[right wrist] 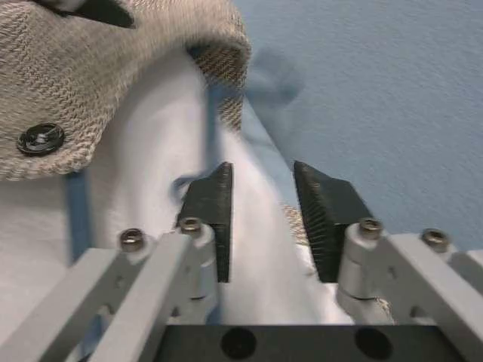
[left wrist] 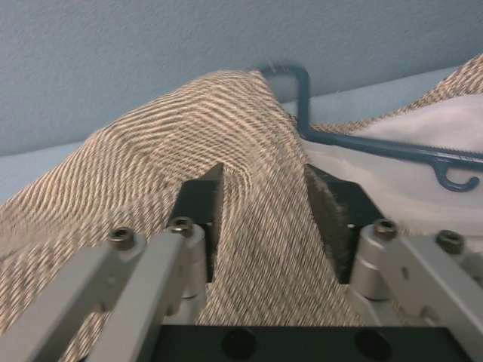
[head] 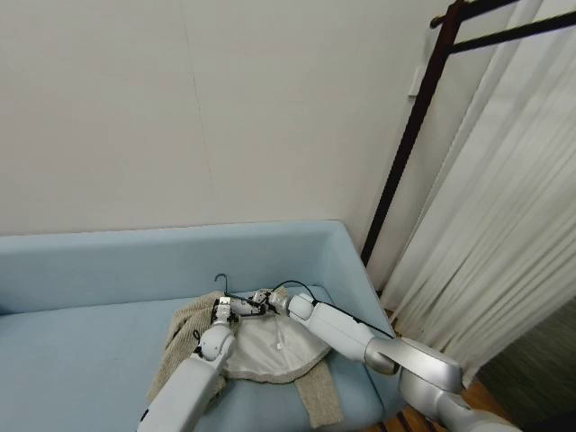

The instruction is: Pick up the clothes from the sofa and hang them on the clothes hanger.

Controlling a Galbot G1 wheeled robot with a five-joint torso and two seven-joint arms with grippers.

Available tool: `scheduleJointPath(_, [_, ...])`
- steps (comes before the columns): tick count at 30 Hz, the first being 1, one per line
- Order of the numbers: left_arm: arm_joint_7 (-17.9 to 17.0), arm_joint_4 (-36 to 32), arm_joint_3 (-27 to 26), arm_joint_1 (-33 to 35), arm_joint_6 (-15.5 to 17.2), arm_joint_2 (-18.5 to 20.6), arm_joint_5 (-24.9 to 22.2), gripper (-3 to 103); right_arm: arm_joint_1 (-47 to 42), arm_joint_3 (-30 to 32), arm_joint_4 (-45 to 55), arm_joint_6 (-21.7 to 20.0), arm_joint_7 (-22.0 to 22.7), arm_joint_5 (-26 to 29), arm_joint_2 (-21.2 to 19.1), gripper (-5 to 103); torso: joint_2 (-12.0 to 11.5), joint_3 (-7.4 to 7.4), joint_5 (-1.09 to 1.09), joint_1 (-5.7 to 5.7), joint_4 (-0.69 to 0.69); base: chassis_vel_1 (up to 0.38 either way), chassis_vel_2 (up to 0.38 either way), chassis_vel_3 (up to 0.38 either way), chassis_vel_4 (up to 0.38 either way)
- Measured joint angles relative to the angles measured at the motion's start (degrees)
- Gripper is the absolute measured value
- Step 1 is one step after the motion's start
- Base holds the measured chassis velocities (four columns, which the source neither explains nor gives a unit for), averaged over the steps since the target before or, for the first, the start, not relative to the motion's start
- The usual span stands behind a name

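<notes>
left pincer [left wrist: 263, 219] spread, pads either side of a raised fold of the beige knit cardigan [left wrist: 143, 151]; the fold sits in the gap, not squeezed. blue hanger [left wrist: 370, 143] is just past the fingertips, its hook sticking up out of the collar toward the backrest. right pincer [right wrist: 260, 215] also spread, pads straddling the white inner fabric [right wrist: 151, 188], with the knit edge and a dark button [right wrist: 41, 139] just beside. head view: both pincers sit close together at the collar end of the garment, the left arm reaching in from the front edge of the seat and the right arm from the sofa's right end. cardigan lies on the sofa [head: 81, 360] seat, toward the right end, collar near the seat's back edge. dark clothes rack [head: 405, 153] stands past the sofa's right end, with the white curtain [head: 504, 234] beside it.
</notes>
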Motion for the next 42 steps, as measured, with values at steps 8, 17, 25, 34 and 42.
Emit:
scheduleJointPath(8, [-0.37,-4.14,-2.25,3.46,0.01,1.35,-0.14,65,-1.66,1.66,4.43,-2.91,4.71,2.7,-4.68,57,0.0,0.0,0.0,0.0,-0.03,0.0,0.0,0.0,0.0])
scheduleJointPath(17, [0.02,-11.48,-6.26,9.84,0.12,4.71,-1.28,98,-4.94,9.74,7.51,-13.39,10.47,15.92,-10.89,90,0.0,-0.01,-0.01,0.0,-0.04,0.0,0.0,0.0,0.0])
scheduleJointPath(25, [11.93,-14.89,-11.83,18.7,-15.41,6.61,2.22,100,-5.62,16.97,2.57,-20.5,14.6,33.82,-7.74,100,0.01,0.0,-0.01,0.0,0.0,0.0,0.0,0.0,0.0])
scheduleJointPath(34, [23.8,-18.02,-17.92,25.25,-19.72,9.1,4.69,100,-5.84,20.84,-3.2,-22.81,14.58,38.95,-3.95,100,0.01,0.0,-0.02,-0.01,-0.03,0.0,0.0,0.0,0.0])
scheduleJointPath(42, [24.18,-17.64,-20.28,26.73,-19.19,9.71,5.28,100,-6.48,22.48,-7.71,-22.01,13.72,36.47,-0.55,86,0.01,0.0,-0.02,0.0,-0.02,0.0,0.0,0.0,0.0])
